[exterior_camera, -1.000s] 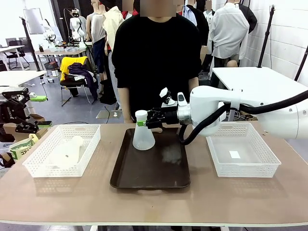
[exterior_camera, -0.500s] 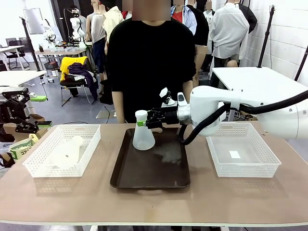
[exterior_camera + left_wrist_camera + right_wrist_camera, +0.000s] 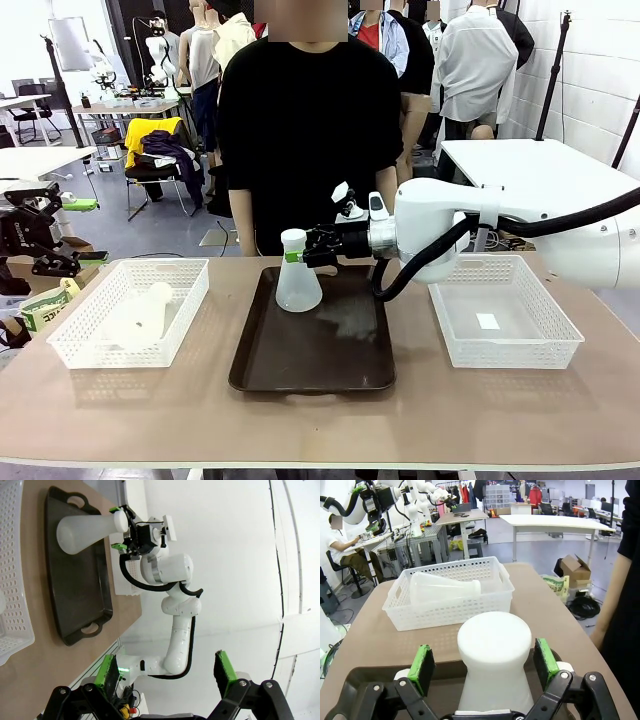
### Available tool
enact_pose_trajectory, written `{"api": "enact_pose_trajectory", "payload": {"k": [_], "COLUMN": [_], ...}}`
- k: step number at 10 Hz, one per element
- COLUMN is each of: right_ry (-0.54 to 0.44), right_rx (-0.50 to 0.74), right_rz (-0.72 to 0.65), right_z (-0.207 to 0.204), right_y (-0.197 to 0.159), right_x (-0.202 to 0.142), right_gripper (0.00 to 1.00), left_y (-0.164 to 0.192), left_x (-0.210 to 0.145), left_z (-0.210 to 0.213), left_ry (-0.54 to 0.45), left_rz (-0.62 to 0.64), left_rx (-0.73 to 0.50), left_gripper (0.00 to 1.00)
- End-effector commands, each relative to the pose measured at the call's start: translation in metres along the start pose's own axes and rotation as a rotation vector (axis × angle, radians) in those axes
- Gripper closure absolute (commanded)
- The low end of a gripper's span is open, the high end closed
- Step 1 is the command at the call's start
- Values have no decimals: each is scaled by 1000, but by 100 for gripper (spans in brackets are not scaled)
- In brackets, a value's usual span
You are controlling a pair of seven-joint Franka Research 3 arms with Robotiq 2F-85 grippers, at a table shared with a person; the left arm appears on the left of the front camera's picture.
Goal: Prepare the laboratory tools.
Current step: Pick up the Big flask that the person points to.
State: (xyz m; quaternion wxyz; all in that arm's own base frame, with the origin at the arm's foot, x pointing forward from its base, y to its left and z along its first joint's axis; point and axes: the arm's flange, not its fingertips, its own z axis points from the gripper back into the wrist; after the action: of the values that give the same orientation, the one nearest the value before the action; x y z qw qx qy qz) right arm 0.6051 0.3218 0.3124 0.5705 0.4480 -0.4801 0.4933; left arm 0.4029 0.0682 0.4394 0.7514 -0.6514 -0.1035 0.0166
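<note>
One frosted white flask (image 3: pixel 298 285) stands upright on the dark brown tray (image 3: pixel 320 365), toward its far left. My right gripper (image 3: pixel 293 257) reaches in from the right and straddles the flask's neck (image 3: pixel 492 645); the green pads (image 3: pixel 421 669) stand a little off it on both sides, so it is open. A second flask (image 3: pixel 140 312) lies on its side in the left white basket (image 3: pixel 70 345), also seen from the right wrist as the lying flask (image 3: pixel 442 590). My left gripper (image 3: pixel 166 670) is open and holds nothing, off the table's left end (image 3: pixel 70 235).
An empty white mesh basket (image 3: pixel 505 350) sits to the right of the tray. A person in black stands close behind the table's far edge, a forearm (image 3: pixel 610 605) hanging near the tray. A strip along the near edge of the tabletop (image 3: pixel 320 420) is bare.
The person behind the table has shifted slightly to the left. Both arms and both flasks have stayed where they were.
</note>
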Motion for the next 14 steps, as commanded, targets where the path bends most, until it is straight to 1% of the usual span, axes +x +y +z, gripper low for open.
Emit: {"api": "enact_pose_trajectory", "payload": {"k": [1, 3, 4, 5, 6, 7, 11, 12, 14], "right_ry": [-12, 0, 50, 91, 129, 193, 411, 435, 471], "right_rx": [7, 0, -5, -35, -78, -88, -292, -354, -523], "right_rz": [4, 0, -1, 0, -6, -33, -108, -117, -152], "right_z": [0, 0, 5, 15, 30, 49, 125, 149, 202], "right_y": [0, 0, 0, -1, -1, 2, 30, 43, 69], "right_x": [0, 0, 5, 11, 17, 24, 49, 58, 72], "right_gripper": [0, 0, 0, 0, 0, 0, 0, 0, 0], "left_y": [0, 0, 0, 0, 0, 0, 0, 0, 0], "left_x": [0, 0, 0, 0, 0, 0, 0, 0, 0], "left_z": [1, 1, 1, 1, 1, 1, 1, 1, 1], "left_ry": [-2, -2, -2, -2, -2, -2, -2, -2, -2], "left_rz": [-15, -15, -15, -15, -15, -15, -15, -15, -15], "left_rx": [-5, -5, -5, -5, -5, -5, -5, -5, -5], "left_gripper": [0, 0, 0, 0, 0, 0, 0, 0, 0]}}
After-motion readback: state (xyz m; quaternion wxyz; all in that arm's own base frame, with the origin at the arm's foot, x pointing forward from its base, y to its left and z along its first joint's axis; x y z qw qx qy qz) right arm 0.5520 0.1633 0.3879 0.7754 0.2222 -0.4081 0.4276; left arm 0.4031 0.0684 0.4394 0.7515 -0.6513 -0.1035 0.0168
